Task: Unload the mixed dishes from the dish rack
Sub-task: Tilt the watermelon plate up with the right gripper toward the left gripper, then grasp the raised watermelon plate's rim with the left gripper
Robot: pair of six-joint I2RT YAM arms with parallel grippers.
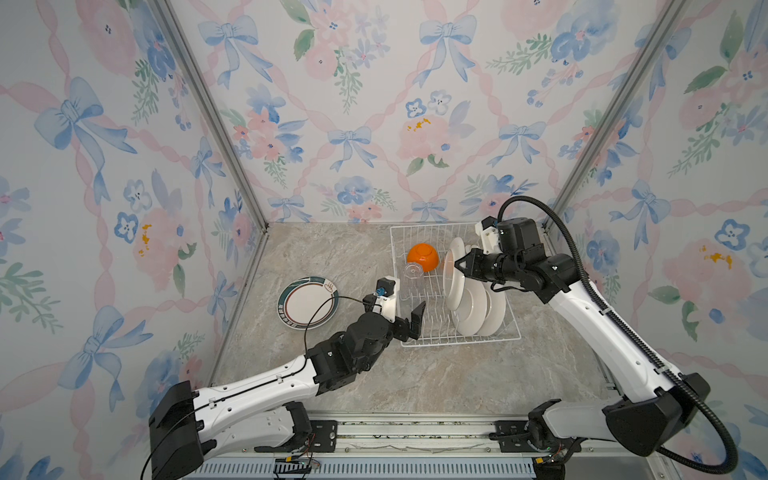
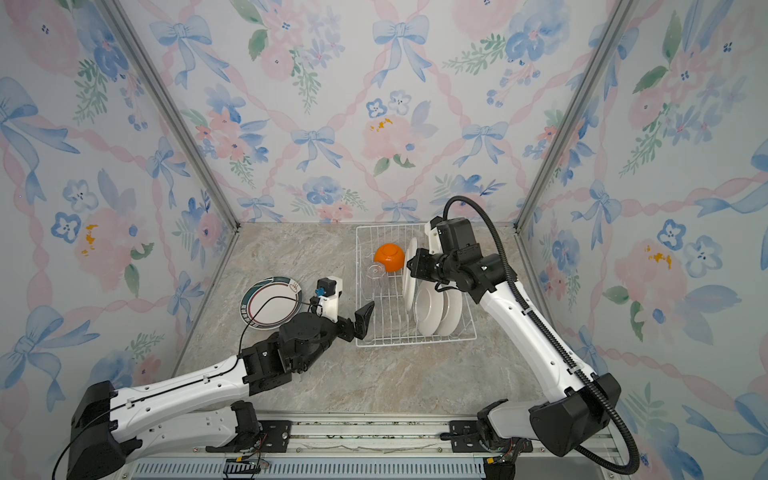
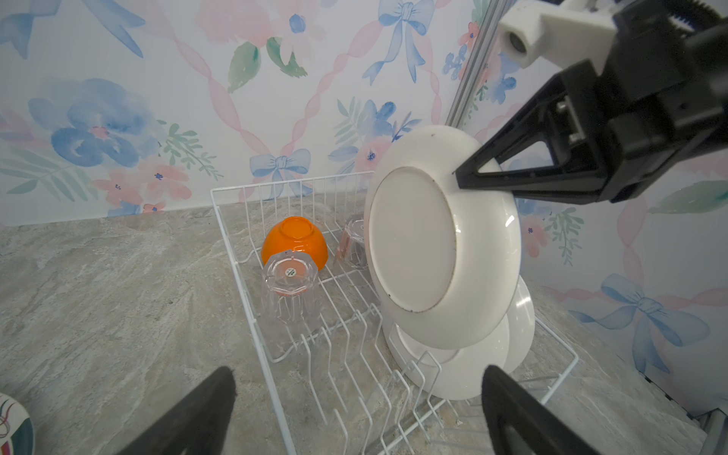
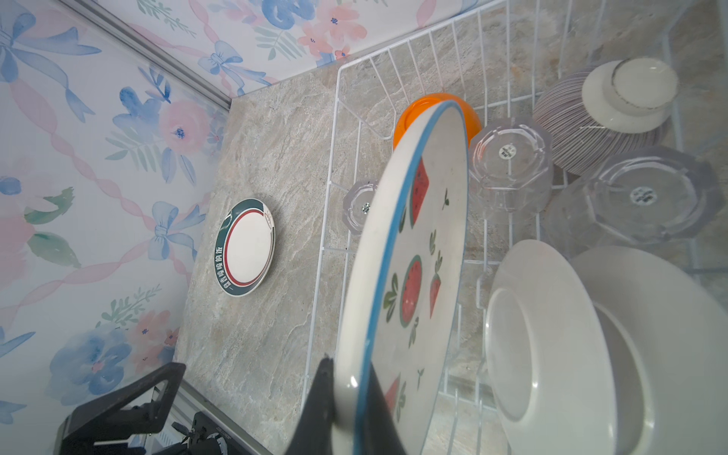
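Marble tabletop (image 1: pixel 332 257), Chinese-lettered green-rimmed plate (image 4: pixel 245 247)

The plates (image 3: pixel 433 244) look glossy and glazed, the tumblers (image 3: pixel 289 283) clear, the dish rack (image 1: pixel 428 316) white-coated wire.

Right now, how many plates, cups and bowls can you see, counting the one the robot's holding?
Plates: 4 (green-rimmed plate on the table, watermelon plate in the right gripper, two white plates in the dish rack)
Clear tumblers: 3
Bowls: 2 (orange bowl, striped bowl)
Total: 9
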